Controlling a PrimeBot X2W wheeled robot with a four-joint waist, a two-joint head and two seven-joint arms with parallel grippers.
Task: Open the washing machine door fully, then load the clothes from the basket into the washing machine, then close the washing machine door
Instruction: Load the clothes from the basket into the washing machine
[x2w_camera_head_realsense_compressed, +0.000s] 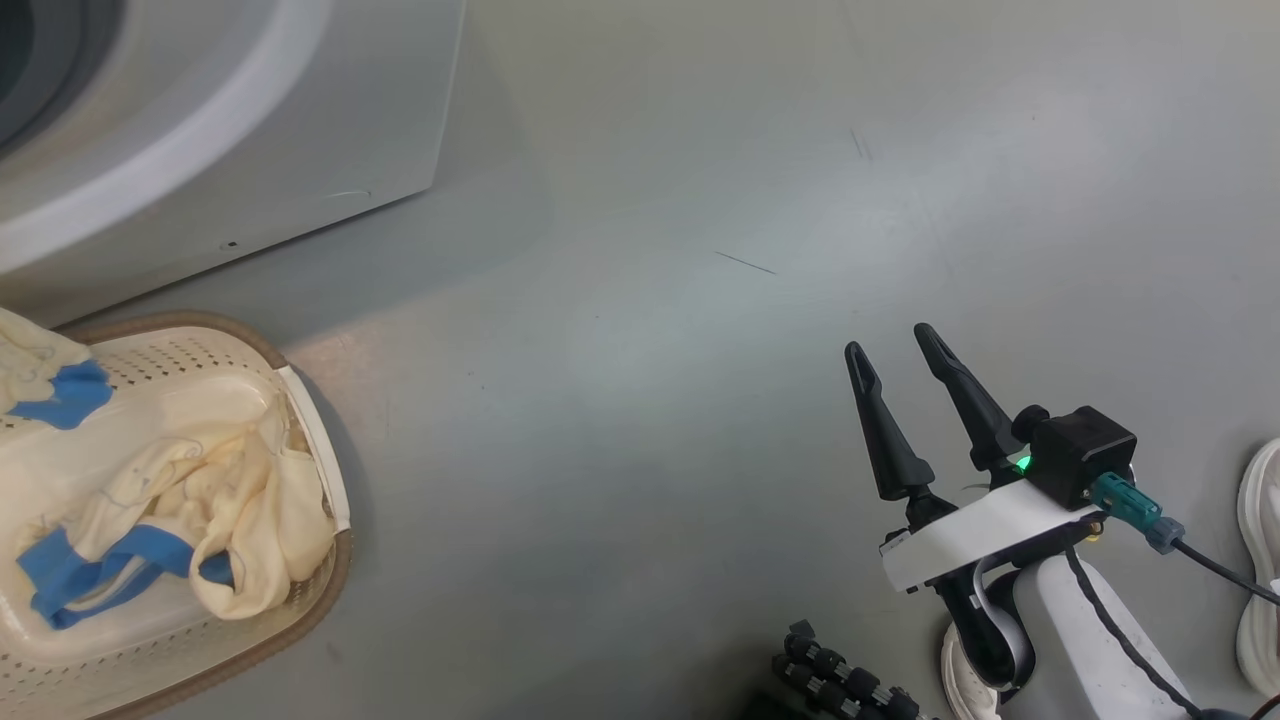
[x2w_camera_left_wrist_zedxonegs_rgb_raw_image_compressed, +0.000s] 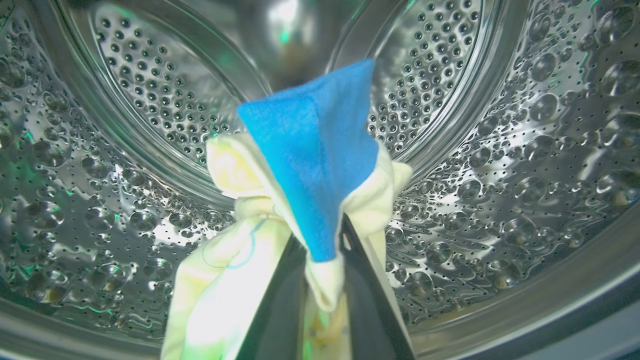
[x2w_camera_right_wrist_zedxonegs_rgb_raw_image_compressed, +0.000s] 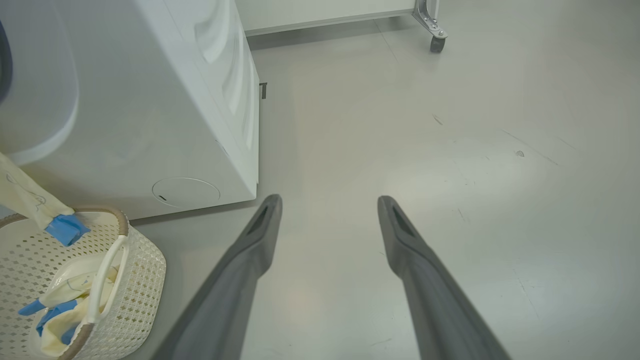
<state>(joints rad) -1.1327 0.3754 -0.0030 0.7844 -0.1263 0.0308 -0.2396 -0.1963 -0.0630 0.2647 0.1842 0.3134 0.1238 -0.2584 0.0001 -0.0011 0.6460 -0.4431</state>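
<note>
1. Left arm is reaching inside the washing machine (x2w_camera_head_realsense_compressed: 300, 120). Its wrist view is looking along the fingers into the steel perforated drum (x2w_camera_left_wrist_zedxonegs_rgb_raw_image_compressed: 500, 150).
2. Left gripper (x2w_camera_left_wrist_zedxonegs_rgb_raw_image_compressed: 322, 245): jaws are pinching nearly together on one garment of the clothes (x2w_camera_left_wrist_zedxonegs_rgb_raw_image_compressed: 310, 150). The blue band is standing up past the fingertips. Cream-yellow cloth is bunching between the fingers and draping down the near left side.
3. The held garment is hanging in the drum's open space, in front of the back wall. Cannot tell whether its lower folds are touching the drum.
4. Right arm is hanging low over the grey floor (x2w_camera_head_realsense_compressed: 700, 400), to the right of the machine, fingers pointing up the head view.
5. Right gripper (x2w_camera_head_realsense_compressed: 888, 342): jaws are standing wide apart, gripping nothing, with bare floor showing between them.
6. The basket (x2w_camera_head_realsense_compressed: 335, 580) is sitting on the floor just in front of the machine's lower front, well left of the right gripper. More cream and blue clothes are lying heaped in it.
7. A cream strip with a blue cuff (x2w_camera_right_wrist_zedxonegs_rgb_raw_image_compressed: 65, 229) is hanging over the basket's far rim, its upper end running out of frame.
</note>
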